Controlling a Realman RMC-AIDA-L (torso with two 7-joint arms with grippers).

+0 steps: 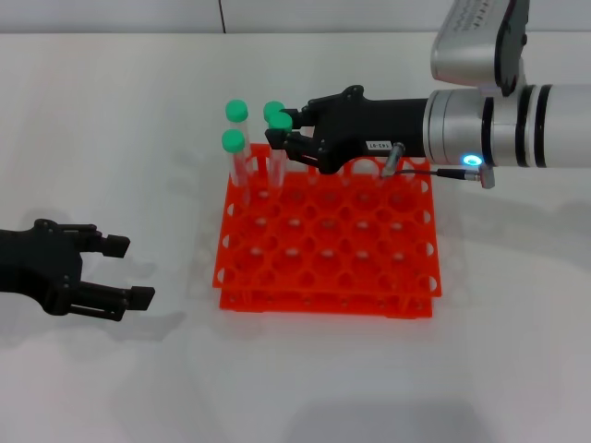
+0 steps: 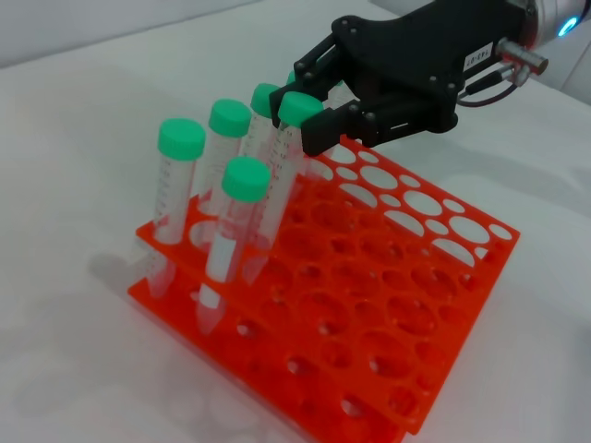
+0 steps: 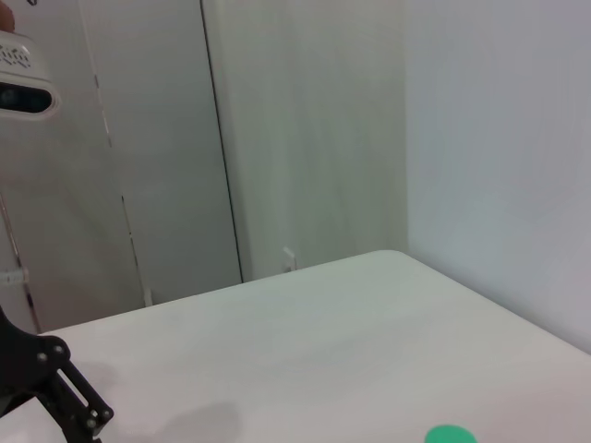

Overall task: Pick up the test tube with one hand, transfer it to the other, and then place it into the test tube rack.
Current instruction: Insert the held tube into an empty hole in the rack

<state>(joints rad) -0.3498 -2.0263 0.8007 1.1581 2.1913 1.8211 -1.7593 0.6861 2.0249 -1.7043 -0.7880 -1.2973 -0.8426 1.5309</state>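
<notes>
The test tube (image 2: pixel 284 157) is pinched at its green cap by the right gripper (image 1: pixel 294 136), so its tip is guided into a far-corner hole of the test tube rack (image 1: pixel 406 305); the left gripper (image 1: pixel 115 272) is parked beside it, fingers spread.

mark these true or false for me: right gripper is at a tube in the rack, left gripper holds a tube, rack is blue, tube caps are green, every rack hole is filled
1. The right gripper is at a green-capped test tube in the rack. True: its fingers sit either side of the tube just under the cap, at the far left corner of the test tube rack.
2. The left gripper holds a tube. False: it is open and holds nothing, low over the white table to the left of the rack.
3. The rack is blue. False: it is orange-red.
4. The tube caps are green. True.
5. Every rack hole is filled. False: tubes stand only in the far left corner; most holes are bare.
</notes>
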